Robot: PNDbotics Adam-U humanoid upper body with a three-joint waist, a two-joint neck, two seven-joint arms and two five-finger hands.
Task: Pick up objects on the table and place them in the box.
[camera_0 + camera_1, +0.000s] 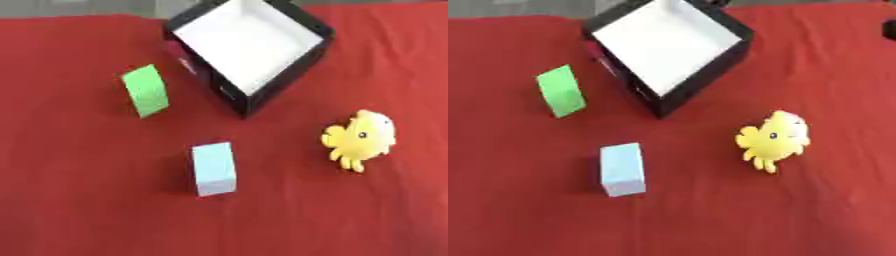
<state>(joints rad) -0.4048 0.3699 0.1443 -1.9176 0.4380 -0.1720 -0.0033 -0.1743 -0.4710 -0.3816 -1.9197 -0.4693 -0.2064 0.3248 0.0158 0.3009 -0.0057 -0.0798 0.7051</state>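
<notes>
A black box (pixel 289 82) with a white inside stands open at the top middle of the red table, turned corner-on toward me; nothing shows inside it. Left of the box, a green block (pixel 145 91) stands slightly tilted. A light blue block (pixel 214 168) sits in the middle, nearer to me. To the right, below the box's near corner, lies a yellow soft toy (pixel 360 139) with short legs. Neither of my hands shows in either view.
A red cloth (pixel 79 200) covers the whole table, and a grey floor strip runs along its far edge. A small dark shape (pixel 890 28) shows at the right edge of the right eye view; I cannot make out what it is.
</notes>
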